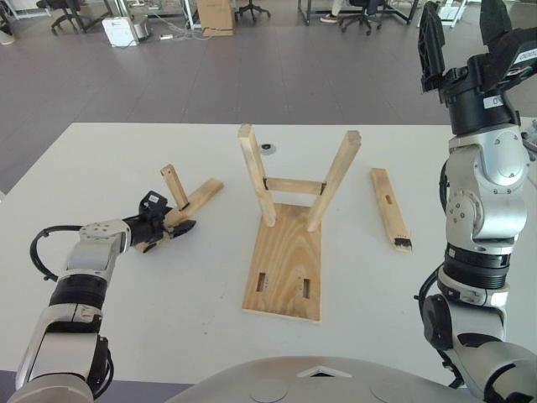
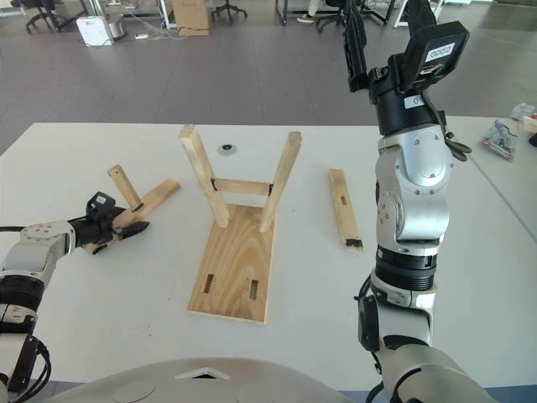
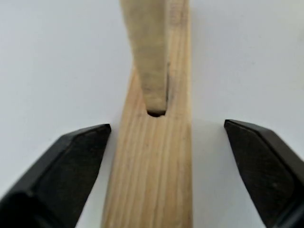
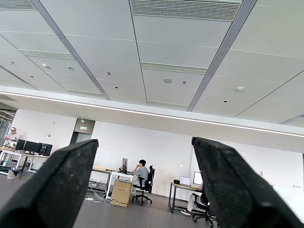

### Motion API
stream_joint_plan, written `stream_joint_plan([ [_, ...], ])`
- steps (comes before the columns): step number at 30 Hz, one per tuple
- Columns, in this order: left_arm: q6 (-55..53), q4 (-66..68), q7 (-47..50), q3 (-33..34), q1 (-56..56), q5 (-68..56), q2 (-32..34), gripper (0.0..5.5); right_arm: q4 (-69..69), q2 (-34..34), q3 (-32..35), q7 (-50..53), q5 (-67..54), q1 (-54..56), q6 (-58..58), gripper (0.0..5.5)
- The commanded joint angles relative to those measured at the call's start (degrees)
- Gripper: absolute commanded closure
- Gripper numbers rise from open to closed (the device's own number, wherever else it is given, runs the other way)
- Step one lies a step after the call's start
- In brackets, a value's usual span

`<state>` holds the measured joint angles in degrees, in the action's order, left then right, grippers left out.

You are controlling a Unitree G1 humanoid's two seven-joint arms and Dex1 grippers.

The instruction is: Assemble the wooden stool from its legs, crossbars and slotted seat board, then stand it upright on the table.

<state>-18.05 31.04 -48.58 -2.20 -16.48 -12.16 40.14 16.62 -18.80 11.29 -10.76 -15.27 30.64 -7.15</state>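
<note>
Wooden stool: partly assembled, in three groups on the white surface (image 1: 117, 327).

Left end effector (image 1: 168, 222): low over the surface at the left. Wide open, nothing held. Its two black fingers (image 3: 71, 166) straddle the near end of a lying leg (image 1: 200, 197), one on each side, with a strip of bare surface between each fingertip and the wood.

Right end effector (image 1: 463, 34): raised high at the right, well above the surface, pointing upward. Its fingers (image 4: 57, 185) are spread wide and hold nothing.

Short crossbar (image 1: 174, 185): seated in the slot of the lying leg, just ahead of the left fingertips, rising at a tilt.

Seat board (image 1: 284, 269): flat on the surface at the centre, apart from the lying leg. Two open slots (image 1: 263, 281) at its near end.

Fitted legs, one at the left (image 1: 255, 172) and one at the right (image 1: 336, 178): rise from the far end of the board and splay apart toward their tops.

Second crossbar (image 1: 294, 185): spans between the fitted legs, roughly midway up.

Loose leg (image 1: 391, 208): flat on the surface to the right of the board, not touching it. Slot faces up, and the near end is dark.

Small dark round item (image 1: 267, 148): on the surface beyond the fitted legs. Its kind cannot be told.
</note>
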Motion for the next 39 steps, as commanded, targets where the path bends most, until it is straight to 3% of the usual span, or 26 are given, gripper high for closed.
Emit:
stream_joint_plan([
  [1,-5.8,2.7,-2.5,-2.9,5.1,1.9,-0.7,1.69,0.7,0.2,0.0,0.4,0.4,-0.8,-1.0,1.82],
  [12,-12.7,-3.0,-10.9,-4.6,6.9,-0.3,2.2,3.24,0.8,0.1,0.4,1.0,0.9,-1.1,-0.9,1.82],
  [16,-13.3,-5.8,-10.3,-4.6,7.8,-0.6,1.5,3.45,0.2,-0.2,0.5,0.8,1.0,-1.0,-0.4,1.82],
  [20,-13.3,-7.4,-7.6,3.9,4.3,-5.5,2.4,3.45,0.0,0.3,1.5,0.9,-0.8,-0.3,-1.4,1.82],
  [24,-20.2,-18.6,-4.9,15.0,-10.2,-17.0,2.8,3.46,0.4,2.8,5.8,2.1,-10.1,2.0,-4.3,1.82],
  [28,-30.7,-30.8,-1.5,21.5,-21.8,-32.5,-0.1,3.46,1.7,4.0,7.9,1.4,-18.7,4.3,-5.4,1.82],
  [30,-34.4,-34.1,1.8,22.8,-24.8,-37.2,-1.4,3.47,2.5,4.2,7.9,1.5,-23.2,4.7,-8.0,1.4],
  [36,-42.5,-40.8,7.4,21.7,-28.9,-50.5,-6.9,3.47,3.9,5.0,7.2,2.5,-63.2,6.2,-27.0,0.37],
  [39,-45.1,-42.2,9.8,20.5,-29.5,-56.2,-9.7,3.47,0.9,4.1,7.2,4.9,-71.9,7.7,-30.1,0.1],
])
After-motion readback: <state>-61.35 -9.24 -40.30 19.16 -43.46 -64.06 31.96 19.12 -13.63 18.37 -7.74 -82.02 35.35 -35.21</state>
